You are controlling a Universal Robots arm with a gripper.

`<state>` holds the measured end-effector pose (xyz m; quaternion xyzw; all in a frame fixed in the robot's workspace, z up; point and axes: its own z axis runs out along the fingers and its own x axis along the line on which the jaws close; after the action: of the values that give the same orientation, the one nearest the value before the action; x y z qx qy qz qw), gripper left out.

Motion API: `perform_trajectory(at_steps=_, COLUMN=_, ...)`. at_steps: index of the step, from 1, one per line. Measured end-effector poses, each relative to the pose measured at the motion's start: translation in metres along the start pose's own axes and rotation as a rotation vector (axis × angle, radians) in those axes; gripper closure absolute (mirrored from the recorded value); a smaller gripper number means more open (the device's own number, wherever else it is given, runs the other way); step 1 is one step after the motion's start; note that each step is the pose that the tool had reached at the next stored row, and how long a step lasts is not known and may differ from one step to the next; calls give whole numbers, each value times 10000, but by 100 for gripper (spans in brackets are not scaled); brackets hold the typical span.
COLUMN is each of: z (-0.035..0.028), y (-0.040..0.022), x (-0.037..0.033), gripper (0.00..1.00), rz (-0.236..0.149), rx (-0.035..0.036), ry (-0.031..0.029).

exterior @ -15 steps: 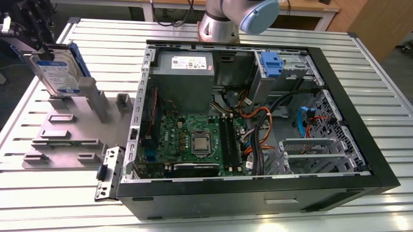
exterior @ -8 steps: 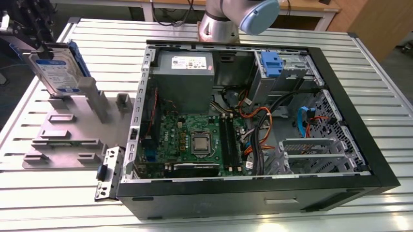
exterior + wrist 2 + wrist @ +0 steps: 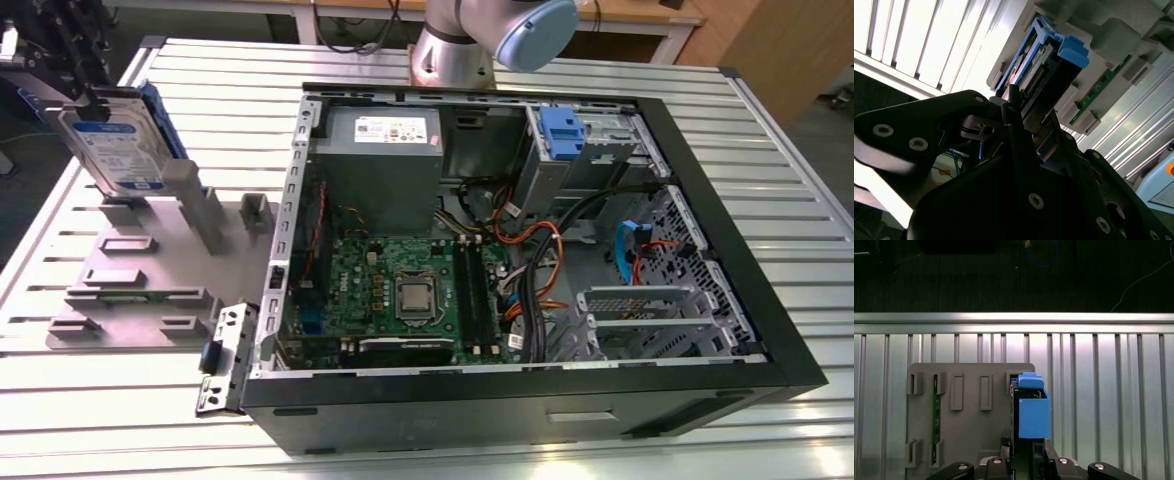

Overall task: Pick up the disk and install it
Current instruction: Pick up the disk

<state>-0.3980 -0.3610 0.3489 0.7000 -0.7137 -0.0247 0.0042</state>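
The flat silver-grey metal disk with blue side rails is held clamped edgewise between the closed jaws. Its long axis extends straight beyond them toward the grey slotted holder plate on the ribbed aluminium tabletop.

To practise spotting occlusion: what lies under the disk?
The grey holder plate on the slatted table; the part of the plate directly beneath is covered by the disk.
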Motion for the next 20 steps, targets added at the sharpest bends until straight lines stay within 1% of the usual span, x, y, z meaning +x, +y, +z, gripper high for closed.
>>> perform_trajectory(at_steps=3, z=-19, y=1, x=-1, gripper=65, rz=0, rx=1, ry=0)
perform_trajectory(at_steps=14, z=-42, y=2, x=-1, gripper=65, rz=0, rx=1, ry=-1)
perform_trajectory(at_steps=20, z=-77, y=3, x=-2, gripper=65, rz=0, rx=1, ry=0)
